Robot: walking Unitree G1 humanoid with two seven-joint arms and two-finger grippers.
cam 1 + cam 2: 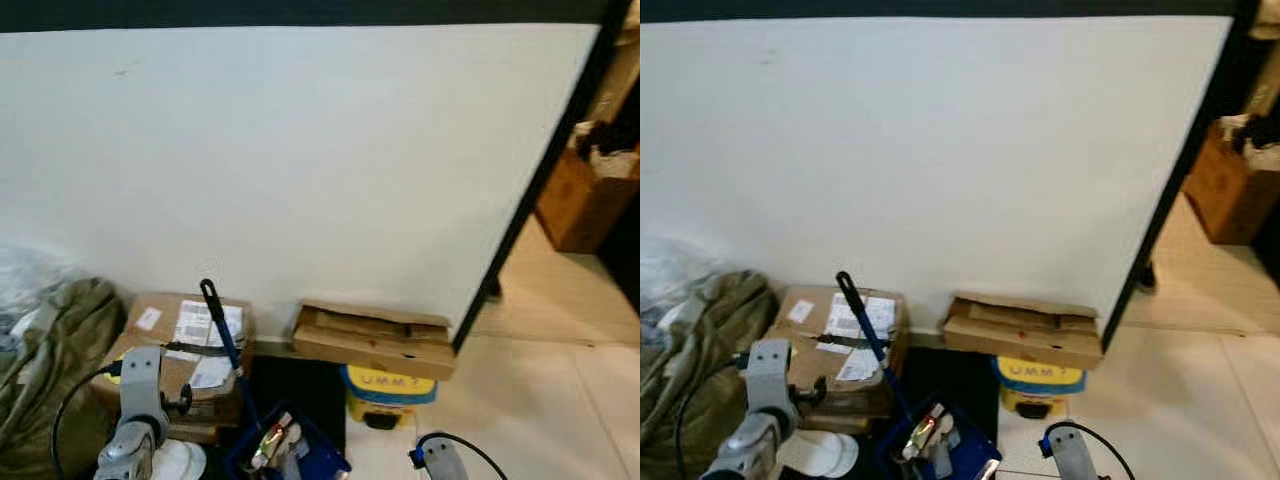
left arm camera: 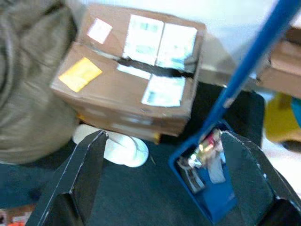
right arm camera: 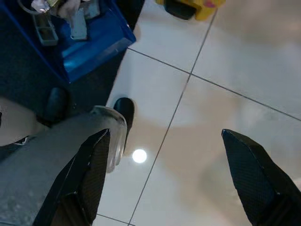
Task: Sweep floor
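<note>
Below, left hand (image 2: 160, 179) fingers apart, blue dustpan (image 2: 209, 181) to the right, untouched.

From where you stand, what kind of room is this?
Probably a storage corner of a home or workspace: taped boxes stacked on the tiled floor against a white partition, with a blue dustpan holding litter.

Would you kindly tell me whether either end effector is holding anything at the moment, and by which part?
Nothing is held. The left end effector is open to the left of the blue dustpan, and the right end effector is open over bare floor tiles.
</note>
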